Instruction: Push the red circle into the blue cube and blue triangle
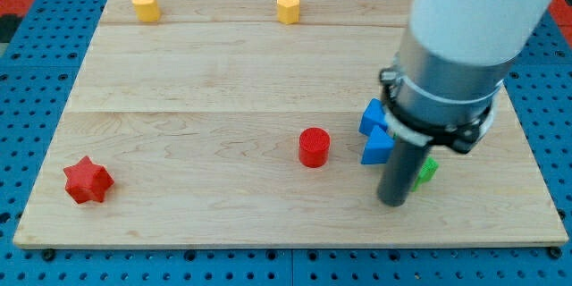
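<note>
Near the desk's middle stands the red circle, a short upright cylinder just left of the blue triangle and blue cube. It looks light, stiff and free-sliding; I would press its left wall, low and centred. My tip, a bare rod with no hand to spread or pinch, rests below the blues, beside a green block.

No readable text, label, brand, number or sign anywhere: none on wooden counter, none on coloured blocks, none on robot arm.
</note>
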Robot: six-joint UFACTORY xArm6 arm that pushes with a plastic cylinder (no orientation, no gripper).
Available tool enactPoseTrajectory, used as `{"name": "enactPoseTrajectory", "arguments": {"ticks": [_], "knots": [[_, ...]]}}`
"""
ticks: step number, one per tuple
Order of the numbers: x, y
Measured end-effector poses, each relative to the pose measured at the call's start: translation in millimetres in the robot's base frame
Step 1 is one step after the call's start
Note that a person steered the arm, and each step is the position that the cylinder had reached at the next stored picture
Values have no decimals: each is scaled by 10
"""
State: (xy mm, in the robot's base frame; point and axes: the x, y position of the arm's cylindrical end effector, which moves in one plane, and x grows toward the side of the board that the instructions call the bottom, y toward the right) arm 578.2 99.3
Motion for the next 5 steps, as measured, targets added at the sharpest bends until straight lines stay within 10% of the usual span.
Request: {"name": "enactPoseTrajectory", "arguments": {"ticks": [5], "knots": [[-799,-1002]]}}
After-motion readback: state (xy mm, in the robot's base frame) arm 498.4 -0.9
